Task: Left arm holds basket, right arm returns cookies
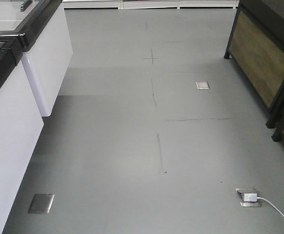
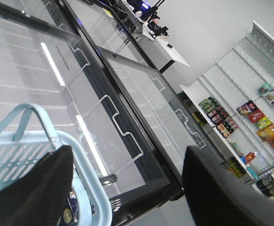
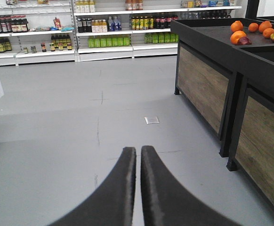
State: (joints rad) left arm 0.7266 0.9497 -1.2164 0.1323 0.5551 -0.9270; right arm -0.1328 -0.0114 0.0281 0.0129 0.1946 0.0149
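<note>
1. Left fingers [image 2: 38, 188] spread wide, one overlapping the basket [image 2: 28, 139] rim near the freezer lid [image 2: 127, 94] edge; right fingers [image 3: 160, 188] pressed together, empty.
2. We glimpse the cookies [image 2: 71, 209] inside the basket: probably light, crushable cardboard, so we'd pinch its broad faces.

The basket [image 2: 14, 157] is light blue with slotted sides; the left gripper [image 2: 127, 150] and right gripper [image 3: 138, 149] are black. The floor [image 1: 132, 146] is plain grey with thin dark lines, and the freezer [image 1: 10, 146] is white with a black rim. The produce stand [image 3: 200, 84] has a black frame, brown wood-grain panels and orange fruit [image 3: 236, 25].
</note>
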